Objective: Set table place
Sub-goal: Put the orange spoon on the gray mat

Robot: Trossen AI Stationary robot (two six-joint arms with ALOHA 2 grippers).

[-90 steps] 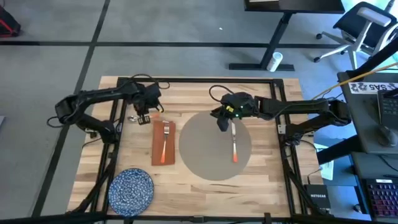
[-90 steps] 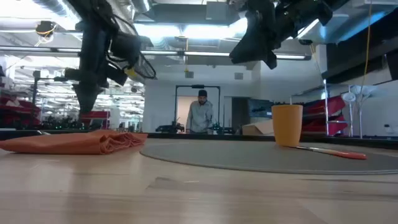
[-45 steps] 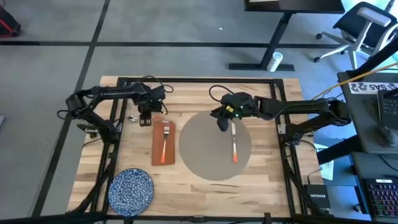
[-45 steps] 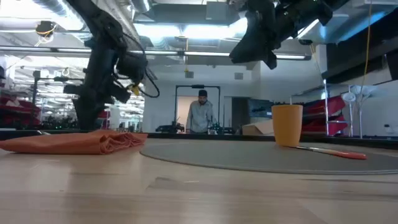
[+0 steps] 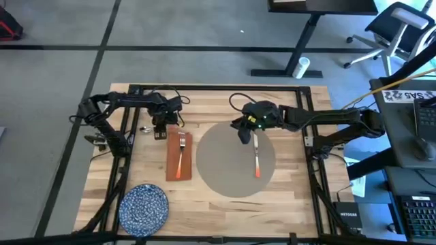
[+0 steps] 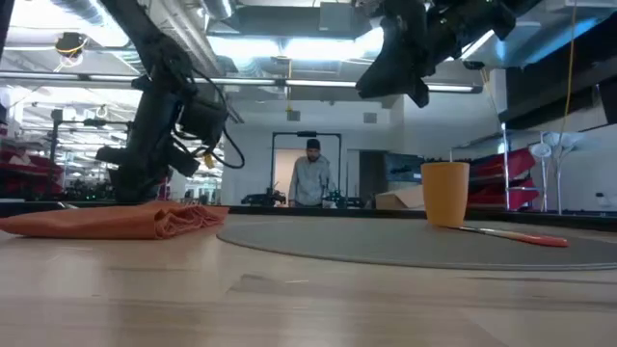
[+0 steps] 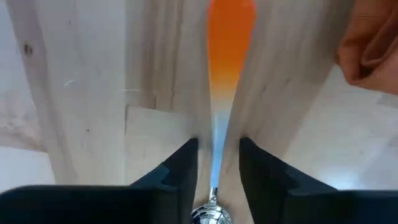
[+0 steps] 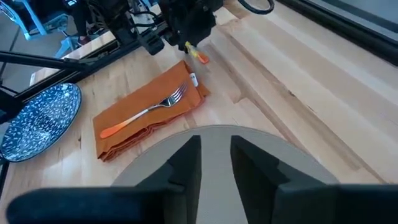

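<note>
Worktop (image 5: 286,197) of light planks, black rails at its edges. Placemat (image 5: 225,178) — round, grey-beige, lying flat at the centre; an orange-handled knife (image 5: 257,160) rests on its right half. Napkin (image 5: 178,156), rust-red, just left of the placemat, carrying a fork (image 5: 181,155). Blue speckled plate (image 5: 144,207) at the near left corner, well apart from the placemat, not yet set. Orange cup (image 6: 444,194) appears only in the low view, upright at the placemat's far side; from above the right arm hides it. Left pincer (image 5: 160,127) is down at the far end of the napkin, over a utensil, probably a spoon; its wrist camera alone shows the orange-and-silver handle (image 7: 222,81) lying between the parted fingers (image 7: 185,168), not yet clamped. Step in hand, as judged: grasping the spoon. Next move calls for closing squarely on the slim handle, then lifting without dragging the napkin. Right pincer (image 5: 243,133) hovers over the placemat's far edge, fingers parted, empty.
</note>
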